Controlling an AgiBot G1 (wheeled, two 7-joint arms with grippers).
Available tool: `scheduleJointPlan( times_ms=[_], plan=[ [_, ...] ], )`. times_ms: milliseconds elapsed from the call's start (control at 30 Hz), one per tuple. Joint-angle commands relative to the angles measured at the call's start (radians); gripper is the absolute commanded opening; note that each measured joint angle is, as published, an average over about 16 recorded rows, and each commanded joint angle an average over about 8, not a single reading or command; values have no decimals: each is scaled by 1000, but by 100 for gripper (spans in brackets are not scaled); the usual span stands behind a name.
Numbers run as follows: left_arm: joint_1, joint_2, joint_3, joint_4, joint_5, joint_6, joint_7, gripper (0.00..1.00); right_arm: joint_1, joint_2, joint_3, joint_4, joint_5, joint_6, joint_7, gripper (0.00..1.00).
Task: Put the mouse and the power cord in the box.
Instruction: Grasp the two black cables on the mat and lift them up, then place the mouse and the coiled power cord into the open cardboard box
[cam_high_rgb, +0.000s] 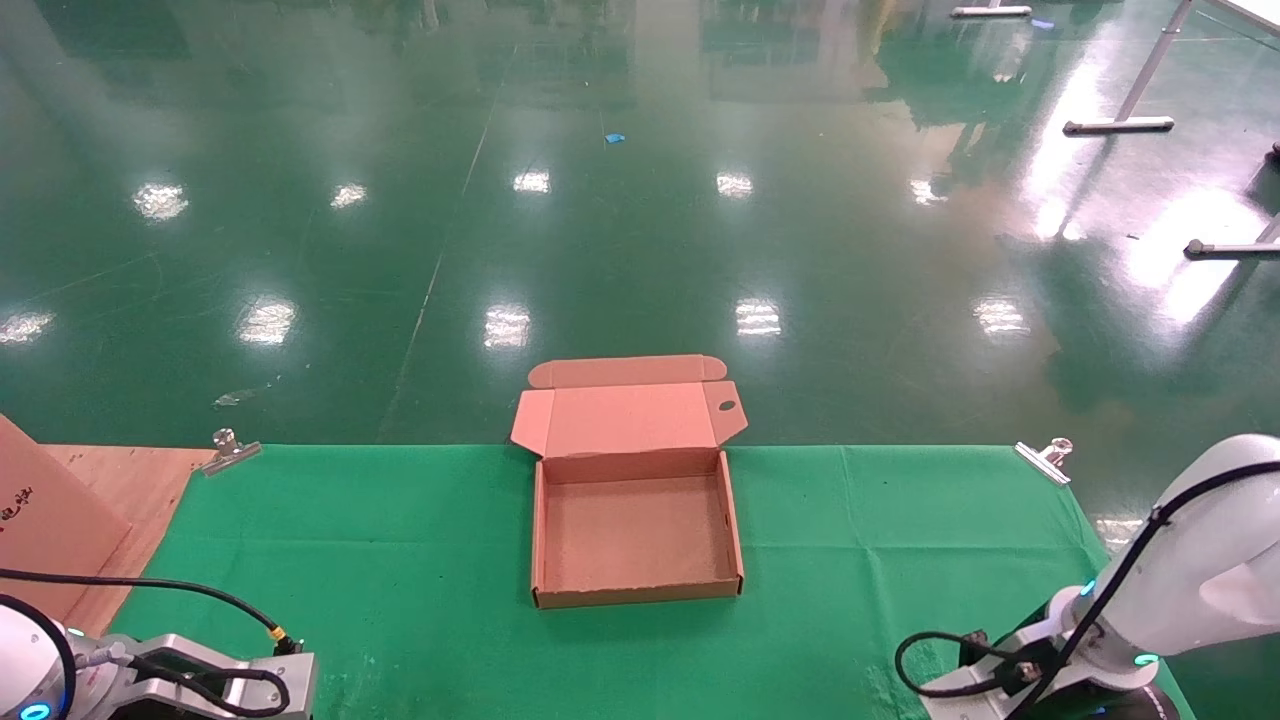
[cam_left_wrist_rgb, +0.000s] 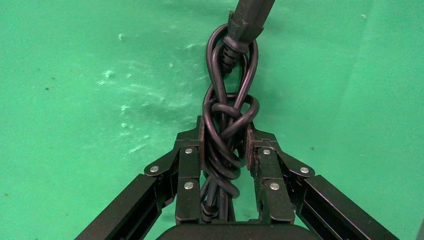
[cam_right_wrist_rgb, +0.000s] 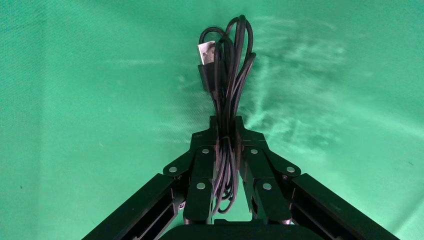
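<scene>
Your left gripper (cam_left_wrist_rgb: 223, 145) is clenched on the power cord (cam_left_wrist_rgb: 227, 120), its pads pressing both sides of the knotted middle of the bundle. That is probably the sensible place to grip, since the loops are bound there and shouldn't unravel when carried. The thick plug end (cam_left_wrist_rgb: 246, 22) sticks out past the fingertips, over the green cloth (cam_left_wrist_rgb: 75, 100).

Your right gripper (cam_right_wrist_rgb: 226, 131) is clamped on a thinner coil of black wire (cam_right_wrist_rgb: 227, 75), which has a small USB-type connector (cam_right_wrist_rgb: 206, 52) with a pale metal tip at its far end. This looks like the mouse's wire, so the mouse is probably hanging on it, but the mouse body itself is not visible in any view. Treat that as unconfirmed.

From the head view, both arms sit low at the near edge of the table: the left (cam_high_rgb: 150, 680) at the near left corner and the right (cam_high_rgb: 1050, 660) at the near right. The box (cam_high_rgb: 636, 530) lies open between them, well apart from both, lid folded back and tray bare, so neither item has gone in.

The count: two grippers, each holding one bundle; one box; two metal clips (cam_high_rgb: 228, 448) pinning the cloth's far corners.
</scene>
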Motion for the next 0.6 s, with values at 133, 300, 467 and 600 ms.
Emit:
scheduleJointPlan(
  times_ms=[133, 300, 467, 600],
  plan=[
    [-37, -11, 4, -6, 6, 35, 9, 0, 37, 17, 10, 4, 14, -25, -9, 0],
    [-122, -30, 4, -45, 6, 106, 16, 0, 118, 48, 35, 38, 49, -90, -18, 0],
    [-226, -37, -3, -125, -3, 186, 0, 0, 218, 71, 75, 98, 109, -190, 6, 0],
    [-306, -30, -13, -212, -19, 241, -48, 0, 288, 66, 108, 168, 158, -259, 62, 0]
  ],
)
